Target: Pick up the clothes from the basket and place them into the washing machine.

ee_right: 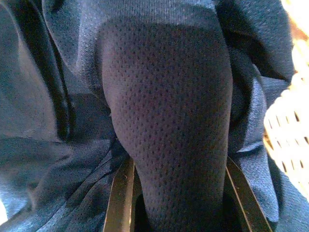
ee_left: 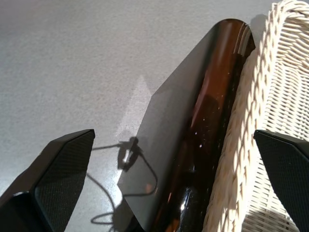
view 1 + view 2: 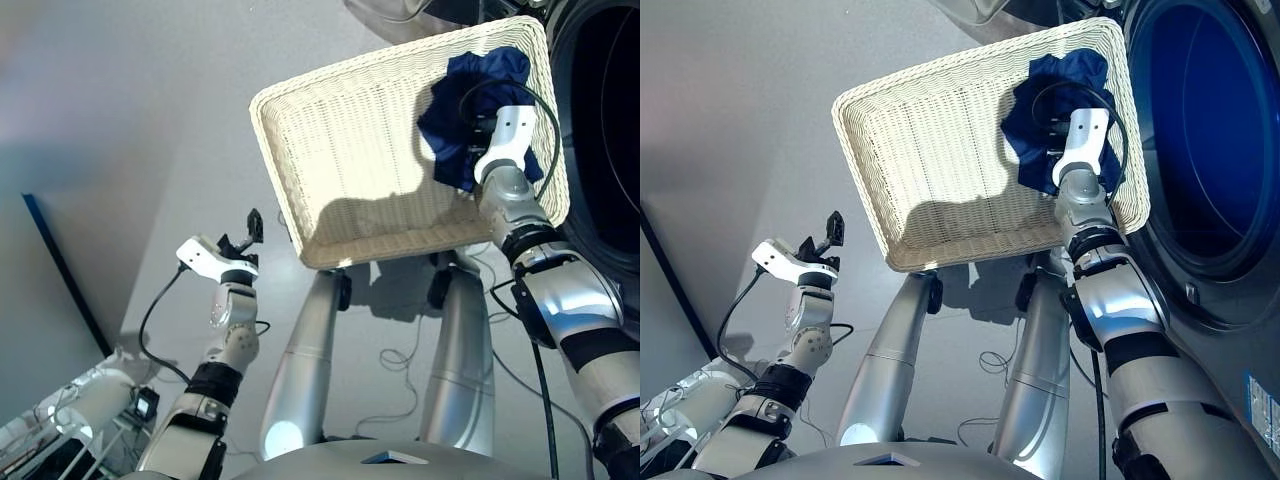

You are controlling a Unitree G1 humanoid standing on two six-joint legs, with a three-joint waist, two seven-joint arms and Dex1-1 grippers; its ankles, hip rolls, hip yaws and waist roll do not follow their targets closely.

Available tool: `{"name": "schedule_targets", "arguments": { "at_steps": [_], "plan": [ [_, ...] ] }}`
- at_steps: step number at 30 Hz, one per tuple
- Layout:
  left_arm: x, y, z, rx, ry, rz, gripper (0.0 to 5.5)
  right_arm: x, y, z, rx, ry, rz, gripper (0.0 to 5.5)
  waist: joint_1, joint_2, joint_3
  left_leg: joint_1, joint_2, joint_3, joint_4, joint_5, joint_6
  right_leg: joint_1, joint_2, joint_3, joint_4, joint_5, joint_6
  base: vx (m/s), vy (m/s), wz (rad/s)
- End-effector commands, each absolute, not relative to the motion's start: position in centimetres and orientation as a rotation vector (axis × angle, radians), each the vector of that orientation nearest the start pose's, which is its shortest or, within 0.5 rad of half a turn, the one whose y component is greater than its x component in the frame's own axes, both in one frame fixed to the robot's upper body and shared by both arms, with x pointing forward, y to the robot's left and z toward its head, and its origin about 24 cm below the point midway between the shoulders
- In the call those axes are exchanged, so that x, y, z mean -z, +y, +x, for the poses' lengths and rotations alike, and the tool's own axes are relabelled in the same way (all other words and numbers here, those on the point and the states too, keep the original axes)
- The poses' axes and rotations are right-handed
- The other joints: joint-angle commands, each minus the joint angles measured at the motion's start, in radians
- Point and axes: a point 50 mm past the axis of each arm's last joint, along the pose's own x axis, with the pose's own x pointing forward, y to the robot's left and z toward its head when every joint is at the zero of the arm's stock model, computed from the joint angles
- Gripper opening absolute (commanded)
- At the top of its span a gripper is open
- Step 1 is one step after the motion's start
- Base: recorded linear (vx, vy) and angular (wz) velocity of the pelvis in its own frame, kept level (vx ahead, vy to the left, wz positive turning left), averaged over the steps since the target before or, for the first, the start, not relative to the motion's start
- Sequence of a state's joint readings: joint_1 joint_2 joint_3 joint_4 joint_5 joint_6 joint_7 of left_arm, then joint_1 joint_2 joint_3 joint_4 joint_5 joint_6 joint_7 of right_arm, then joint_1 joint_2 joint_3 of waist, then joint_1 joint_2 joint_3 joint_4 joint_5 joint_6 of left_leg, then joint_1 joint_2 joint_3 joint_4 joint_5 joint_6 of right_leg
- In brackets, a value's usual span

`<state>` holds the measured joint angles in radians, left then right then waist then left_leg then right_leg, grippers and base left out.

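A navy blue garment (image 3: 478,110) with a fine perforated mesh weave is held up over the cream-white woven wicker basket (image 3: 340,140), beside the dark grey washing machine (image 3: 1220,150) on a grey floor (image 3: 120,120).

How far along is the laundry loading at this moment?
Mostly done, it seems: only the navy garment is at the basket; no coral or black piece shows, though the washing machine drum is too dark to confirm. In hand: the right gripper has navy cloth bunched between its fingers. Left: carrying it into the drum. The left gripper is open, empty.
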<state>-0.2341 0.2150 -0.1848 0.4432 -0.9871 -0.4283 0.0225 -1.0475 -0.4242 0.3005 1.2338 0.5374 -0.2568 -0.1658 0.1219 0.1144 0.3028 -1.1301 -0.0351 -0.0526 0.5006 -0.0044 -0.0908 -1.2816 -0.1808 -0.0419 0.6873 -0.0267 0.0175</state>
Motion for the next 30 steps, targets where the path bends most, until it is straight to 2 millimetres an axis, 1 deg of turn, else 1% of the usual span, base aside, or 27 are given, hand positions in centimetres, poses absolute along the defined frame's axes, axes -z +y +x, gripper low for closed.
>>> {"name": "schedule_targets", "arguments": {
  "at_steps": [1,2,4,6,7,8,9,10,11,13,14,16,17,18,19,20,21,22,23,24,25,26,27,30],
  "plan": [
    [-4.6,20.8,28.9,-0.210,-0.237,-0.640,5.50,-19.2,-21.3,40.7,0.246,-0.313,-0.132,0.00,-0.040,0.016,0.026,0.032,0.002,0.005,-0.034,0.029,0.030,0.082,0.030,-0.038,-0.101,0.125,0.075,0.000,0.000,0.000],
    [-4.5,20.9,28.9,-0.223,-0.234,-0.638,5.50,-19.1,-21.6,40.6,0.271,-0.321,-0.160,0.00,-0.045,0.012,0.024,0.046,0.005,0.005,-0.051,0.030,0.029,0.098,0.030,-0.039,-0.119,0.125,0.075,0.000,0.000,0.000],
    [-4.5,21.1,28.9,-0.242,-0.240,-0.623,5.50,-19.5,-21.3,40.1,0.299,-0.377,-0.334,0.00,-0.053,0.008,0.018,0.086,0.010,0.005,-0.100,0.038,0.027,0.134,0.029,-0.045,-0.163,0.129,0.076,0.000,0.000,0.000],
    [-4.4,21.2,28.9,-0.260,-0.243,-0.614,5.50,-19.3,-21.4,39.6,0.320,-0.408,-0.477,0.00,-0.060,0.006,0.011,0.123,0.013,0.006,-0.146,0.045,0.026,0.170,0.031,-0.050,-0.203,0.130,0.077,-0.048,0.001,-0.019],
    [-4.4,21.4,28.9,-0.273,-0.252,-0.611,5.50,-19.4,-21.5,39.2,0.345,-0.452,-0.625,0.00,-0.065,0.005,0.007,0.126,0.011,0.008,-0.170,0.079,0.029,0.176,0.028,-0.056,-0.233,0.160,0.069,-0.088,0.000,-0.063],
    [-4.4,21.3,28.9,-0.273,-0.255,-0.604,5.50,-19.1,-22.0,39.0,0.366,-0.452,-0.692,0.00,-0.066,0.006,0.003,0.140,0.011,0.007,-0.185,0.082,0.029,0.189,0.028,-0.060,-0.243,0.161,0.069,-0.091,0.000,-0.092],
    [-4.3,21.3,28.9,-0.281,-0.254,-0.606,5.50,-19.2,-22.4,38.9,0.413,-0.465,-0.752,0.00,-0.066,0.008,-0.003,0.150,0.011,0.005,-0.196,0.084,0.029,0.196,0.029,-0.060,-0.254,0.161,0.070,0.000,0.000,0.000],
    [-4.3,21.3,28.9,-0.289,-0.257,-0.605,5.50,-19.4,-22.7,38.6,0.474,-0.504,-0.847,0.00,-0.065,0.011,-0.011,0.160,0.009,0.005,-0.206,0.086,0.029,0.203,0.030,-0.058,-0.263,0.160,0.070,0.000,0.000,0.000],
    [-4.3,21.3,28.8,-0.293,-0.260,-0.597,5.50,-19.2,-22.9,38.7,0.496,-0.494,-0.866,0.00,-0.063,0.014,-0.016,0.170,0.008,0.003,-0.216,0.088,0.028,0.209,0.030,-0.058,-0.272,0.161,0.071,0.000,0.000,0.000],
    [-4.4,21.0,28.9,-0.292,-0.265,-0.597,5.50,-19.6,-23.3,38.5,0.621,-0.530,-0.913,0.00,-0.060,0.019,-0.027,0.183,0.009,0.008,-0.230,0.090,0.026,0.213,0.030,-0.052,-0.284,0.161,0.072,0.000,0.000,0.000],
    [-4.4,21.1,28.8,-0.299,-0.267,-0.594,5.50,-19.7,-23.4,38.5,0.648,-0.528,-0.917,0.00,-0.058,0.020,-0.031,0.186,0.008,0.009,-0.234,0.090,0.026,0.212,0.032,-0.049,-0.284,0.160,0.073,0.000,0.000,0.000],
    [-4.6,20.9,28.9,-0.295,-0.274,-0.605,5.50,-20.1,-24.4,38.4,0.750,-0.523,-0.914,0.00,-0.055,0.023,-0.038,0.182,0.007,0.011,-0.232,0.087,0.027,0.204,0.034,-0.044,-0.275,0.156,0.072,0.000,0.000,0.000],
    [-4.5,20.8,28.9,-0.292,-0.271,-0.607,5.50,-20.5,-25.3,38.3,0.824,-0.508,-0.895,0.00,-0.052,0.026,-0.041,0.178,0.004,0.009,-0.226,0.085,0.029,0.198,0.035,-0.042,-0.267,0.154,0.071,0.000,0.000,0.000],
    [-4.5,20.8,28.9,-0.290,-0.271,-0.614,5.50,-21.1,-26.6,38.1,0.897,-0.477,-0.867,0.00,-0.049,0.030,-0.045,0.170,0.002,0.009,-0.217,0.080,0.030,0.191,0.037,-0.040,-0.260,0.151,0.069,0.000,0.000,0.000],
    [-4.5,20.8,28.8,-0.292,-0.268,-0.623,5.50,-21.6,-26.9,38.2,0.928,-0.476,-0.838,0.00,-0.047,0.033,-0.048,0.164,0.001,0.009,-0.211,0.077,0.032,0.181,0.037,-0.038,-0.255,0.150,0.069,0.000,0.000,0.000],
    [-4.3,20.9,28.7,-0.302,-0.262,-0.629,5.50,-22.1,-28.7,37.6,1.035,-0.437,-0.736,0.00,-0.046,0.037,-0.051,0.155,-0.001,0.008,-0.204,0.075,0.033,0.170,0.037,-0.036,-0.248,0.149,0.069,0.000,0.000,0.000],
    [-4.1,20.8,28.6,-0.308,-0.249,-0.640,5.50,-22.0,-29.0,37.5,1.070,-0.417,-0.686,0.00,-0.044,0.038,-0.053,0.148,0.000,0.010,-0.197,0.070,0.034,0.161,0.036,-0.033,-0.241,0.147,0.068,0.000,0.000,0.000],
    [-3.8,20.9,28.5,-0.314,-0.237,-0.644,5.50,-22.1,-30.5,37.0,1.142,-0.383,-0.626,0.00,-0.045,0.041,-0.053,0.139,0.000,0.010,-0.188,0.067,0.035,0.153,0.036,-0.030,-0.234,0.145,0.068,0.000,0.000,0.000],
    [-3.5,21.1,28.3,-0.326,-0.226,-0.646,5.50,-22.4,-32.3,36.2,1.245,-0.352,-0.504,0.00,-0.045,0.046,-0.053,0.128,-0.001,0.009,-0.175,0.062,0.038,0.141,0.036,-0.028,-0.221,0.140,0.067,0.000,0.000,0.000],
    [-3.1,21.1,28.0,-0.328,-0.209,-0.654,5.50,-22.4,-33.3,35.7,1.298,-0.321,-0.444,0.00,-0.043,0.048,-0.055,0.111,-0.004,0.010,-0.155,0.052,0.040,0.124,0.037,-0.024,-0.204,0.135,0.067,0.000,0.000,0.000],
    [-2.8,21.2,27.7,-0.337,-0.196,-0.659,5.50,-22.8,-34.5,35.0,1.368,-0.308,-0.364,0.00,-0.042,0.053,-0.054,0.099,-0.009,0.011,-0.136,0.046,0.043,0.108,0.038,-0.021,-0.183,0.131,0.067,0.000,0.000,0.000],
    [-2.5,21.2,27.4,-0.336,-0.185,-0.666,5.50,-23.0,-35.4,34.5,1.415,-0.301,-0.344,0.00,-0.041,0.055,-0.053,0.082,-0.012,0.014,-0.111,0.041,0.044,0.090,0.037,-0.017,-0.160,0.128,0.066,0.105,0.030,0.058],
    [-2.0,21.4,27.0,-0.345,-0.160,-0.662,5.50,-23.5,-36.8,33.5,1.486,-0.293,-0.269,0.00,-0.042,0.061,-0.056,0.073,-0.016,0.008,-0.081,0.007,0.044,0.077,0.043,-0.007,-0.123,0.096,0.075,0.106,0.035,0.028],
    [-1.3,21.2,26.3,-0.337,-0.125,-0.677,5.50,-24.8,-38.4,32.3,1.561,-0.307,-0.209,0.00,-0.037,0.070,-0.054,0.015,-0.025,0.011,0.016,-0.017,0.050,0.021,0.042,0.012,-0.044,0.087,0.076,0.035,0.010,-0.005]
  ]
}}
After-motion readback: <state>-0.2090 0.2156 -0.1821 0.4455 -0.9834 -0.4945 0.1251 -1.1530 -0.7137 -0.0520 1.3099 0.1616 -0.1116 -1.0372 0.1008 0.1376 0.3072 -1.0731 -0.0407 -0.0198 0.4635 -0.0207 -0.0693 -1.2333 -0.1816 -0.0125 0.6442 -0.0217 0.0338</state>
